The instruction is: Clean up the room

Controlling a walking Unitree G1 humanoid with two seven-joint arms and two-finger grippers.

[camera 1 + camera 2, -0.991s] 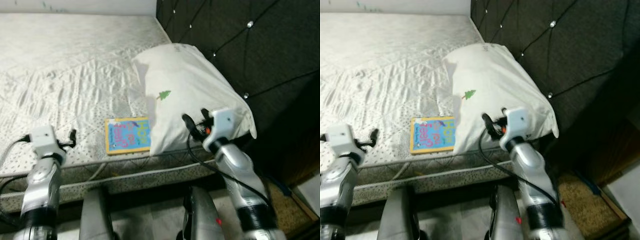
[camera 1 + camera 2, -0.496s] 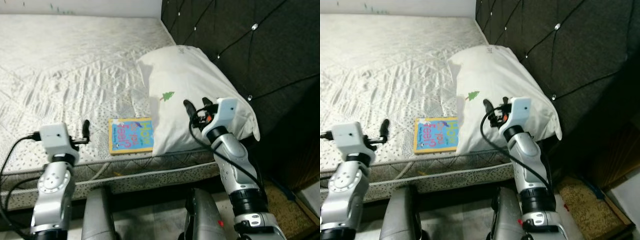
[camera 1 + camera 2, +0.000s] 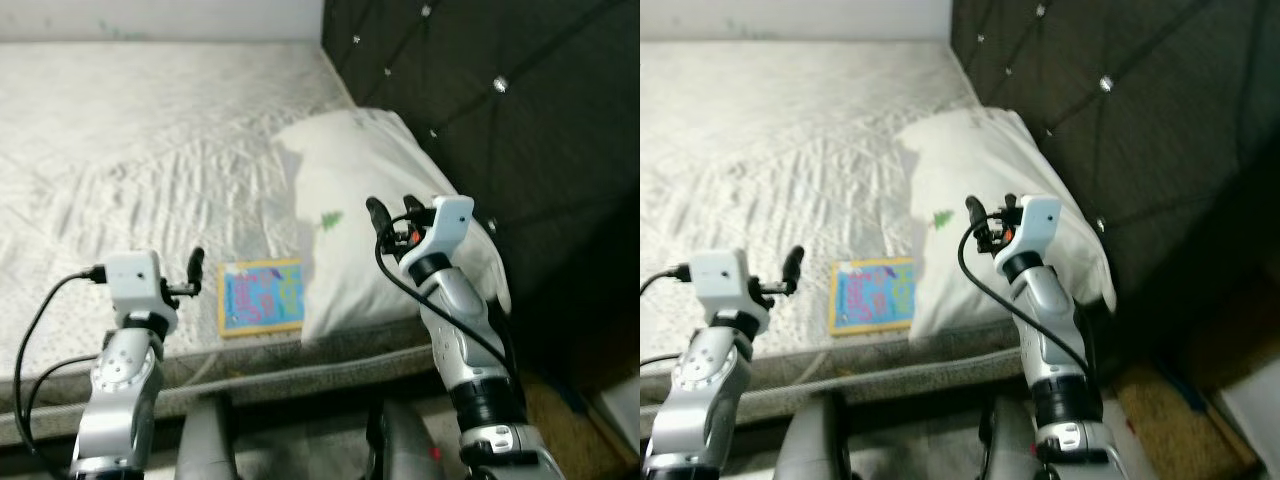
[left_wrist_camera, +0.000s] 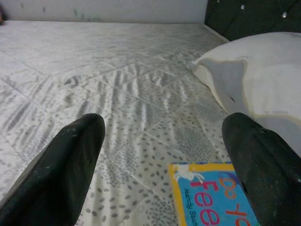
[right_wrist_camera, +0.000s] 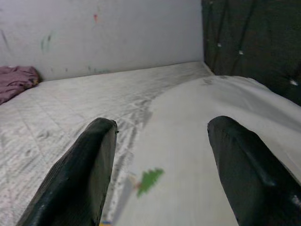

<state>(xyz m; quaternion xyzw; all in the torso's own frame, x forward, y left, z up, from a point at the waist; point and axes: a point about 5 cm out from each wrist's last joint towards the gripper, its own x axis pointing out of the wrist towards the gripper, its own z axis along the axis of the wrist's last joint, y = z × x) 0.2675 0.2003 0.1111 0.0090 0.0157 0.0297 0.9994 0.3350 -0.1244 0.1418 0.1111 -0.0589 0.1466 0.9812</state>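
Pillow (image 3: 385, 200) hides one edge of the book (image 3: 261, 296); left gripper (image 4: 160, 155) and right gripper (image 5: 162, 165) jaws spread wide, empty.

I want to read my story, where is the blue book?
The blue book lies flat on the mattress near its front edge, right beside the white pillow, on the pillow's left in the head views.

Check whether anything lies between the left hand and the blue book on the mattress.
Nothing visible does. The open left hand hovers over bare mattress, with the book just to its right; the pillow lies beside the book.
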